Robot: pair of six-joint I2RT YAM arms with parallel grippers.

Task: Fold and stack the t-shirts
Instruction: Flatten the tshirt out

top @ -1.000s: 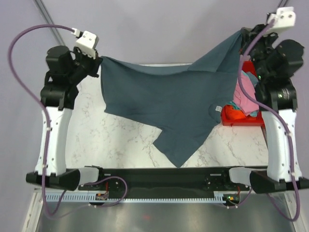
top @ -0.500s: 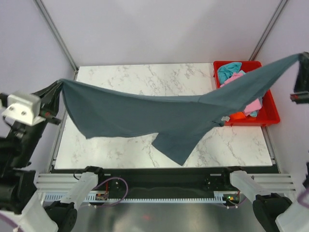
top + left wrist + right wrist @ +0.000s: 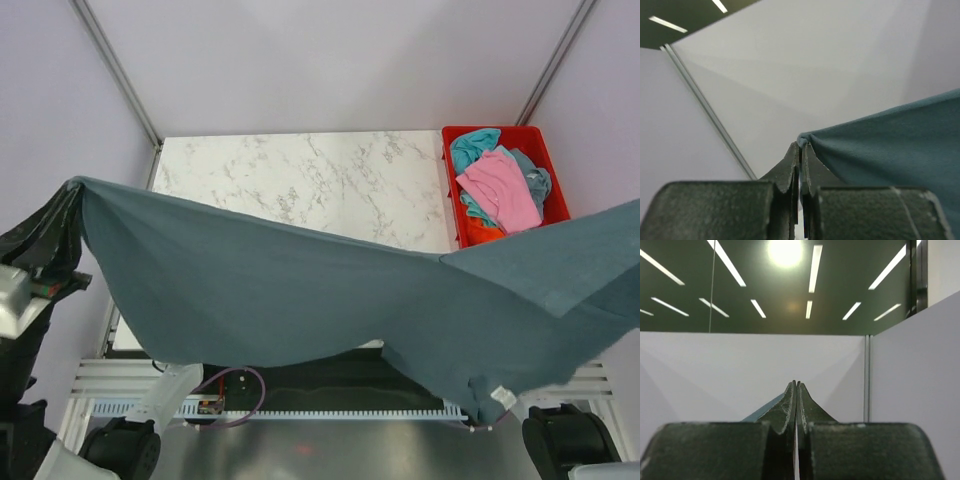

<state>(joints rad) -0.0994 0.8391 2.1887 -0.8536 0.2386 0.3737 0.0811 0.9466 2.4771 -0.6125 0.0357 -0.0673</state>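
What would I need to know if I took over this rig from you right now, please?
Left hand: shut on a corner of the slate-blue t-shirt.
Right hand: shut, seemingly pinching its other end.
The shirt hangs stretched in the air between them, over the near edge of the table.
Pink t-shirt, teal t-shirt, grey-blue t-shirt and orange t-shirt lie in the red bin.
Done: nothing folded or stacked.
Left: spread and fold this one, then the other four.
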